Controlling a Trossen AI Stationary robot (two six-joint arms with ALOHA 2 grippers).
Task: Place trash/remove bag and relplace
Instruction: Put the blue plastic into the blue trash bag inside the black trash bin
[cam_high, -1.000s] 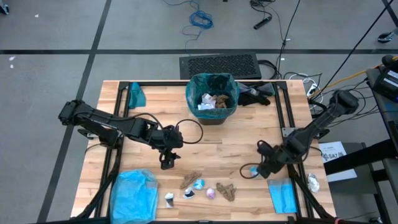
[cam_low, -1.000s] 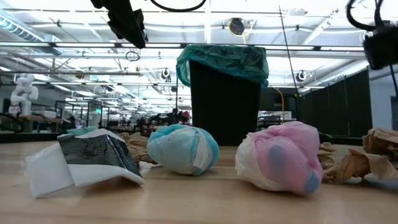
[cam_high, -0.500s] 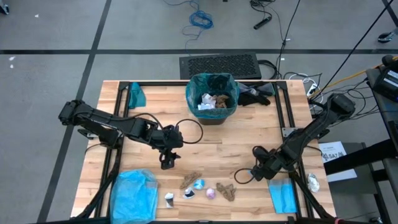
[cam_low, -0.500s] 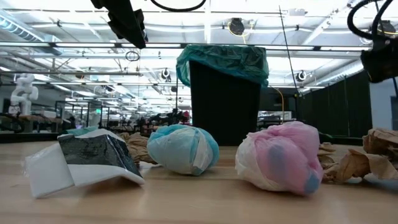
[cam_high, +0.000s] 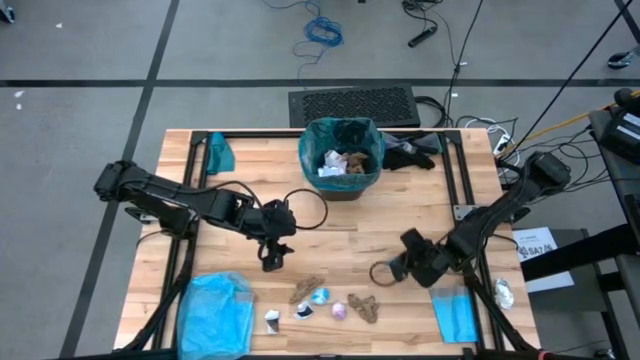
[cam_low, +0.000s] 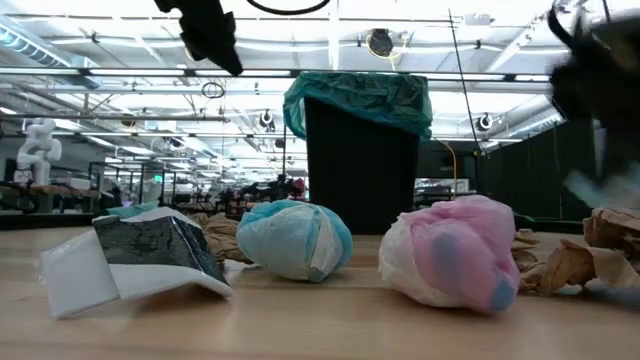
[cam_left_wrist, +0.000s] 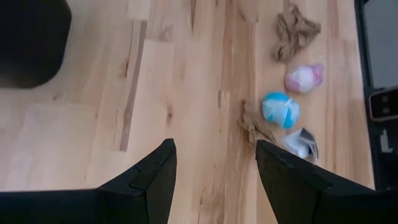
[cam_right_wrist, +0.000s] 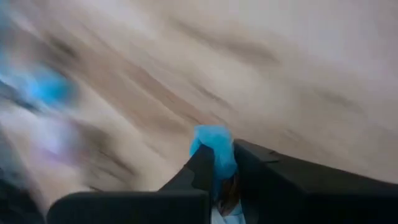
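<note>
At the upper centre of the high view, a small black bin (cam_high: 341, 160) lined with the thin teal-green plastic bag (cam_high: 341, 133) holds crumpled white and brown scraps (cam_high: 340, 162). More loose trash (cam_high: 335, 302) lies at lower centre. The left gripper (cam_high: 270, 262), jaws apart, hangs above the wooden table (cam_high: 340, 230); the right gripper (cam_high: 388, 271) clamps a pale blue scrap (cam_right_wrist: 214, 149).

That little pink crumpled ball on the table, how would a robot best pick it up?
Best from straight above, fingers closing across the middle of the pink ball. It is a soft, rounded wad resting on the table, so no side offers a handle. The blue ball and brown paper lie close, so a narrow pinch seems safest.
</note>
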